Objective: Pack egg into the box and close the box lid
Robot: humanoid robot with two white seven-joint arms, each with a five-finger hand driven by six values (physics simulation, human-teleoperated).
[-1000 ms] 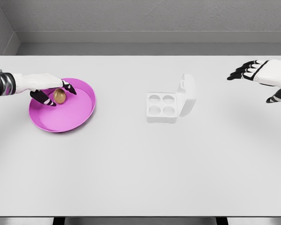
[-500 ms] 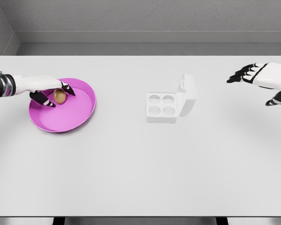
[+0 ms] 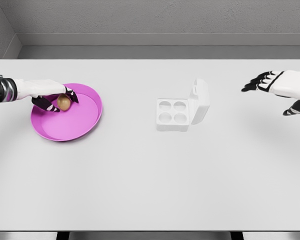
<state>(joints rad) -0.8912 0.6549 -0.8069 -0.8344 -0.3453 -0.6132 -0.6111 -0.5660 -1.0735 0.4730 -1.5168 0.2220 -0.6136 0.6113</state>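
The left robot hand (image 3: 52, 97) closes around the egg (image 3: 64, 102) in the pink plate (image 3: 85, 122); the right robot hand (image 3: 277, 90) hovers spread. A weak pinch could drop the egg before the open box (image 3: 172, 114).

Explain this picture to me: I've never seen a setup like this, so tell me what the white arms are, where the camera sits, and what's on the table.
This is a simulated humanoid robot, seen from a camera on its head looking down at a white table. The left hand reaches into a pink plate, its fingers curled around a brown egg. The right hand hovers open over the far right of the table, holding nothing. Mid-table stands a white egg box with four empty cups; its lid stands open on the right.
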